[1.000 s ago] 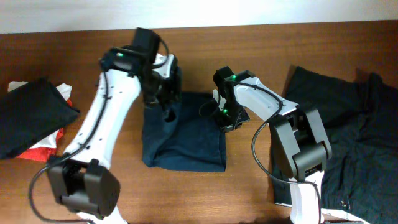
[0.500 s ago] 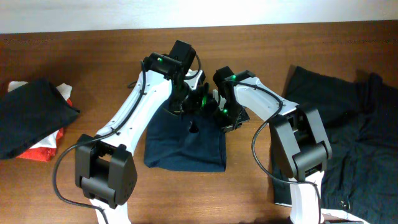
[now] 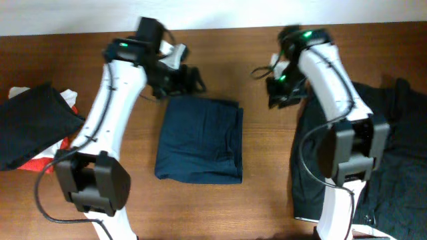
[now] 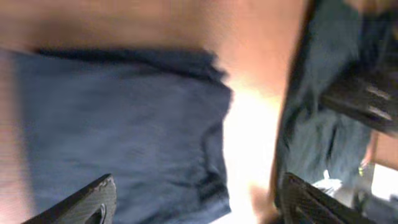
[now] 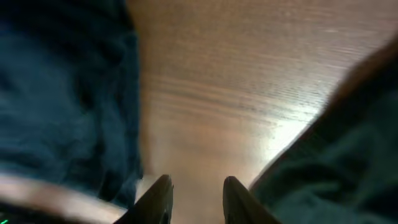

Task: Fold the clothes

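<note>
Your left gripper (image 3: 192,77) is wide open and empty, the folded navy shorts (image 3: 200,140) just on its near side. Your right gripper (image 3: 277,93) is slightly parted (nothing held), beside the near-black shorts (image 3: 380,127). I'd pinch a single edge there.

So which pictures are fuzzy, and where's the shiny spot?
Overhead: sharp and evenly lit, the navy shorts crisp on the table. Left wrist: smeary all over, with a bright glare on the wood beside the shorts. Right wrist: blurry too, with a paler shine on the bare wood.
</note>
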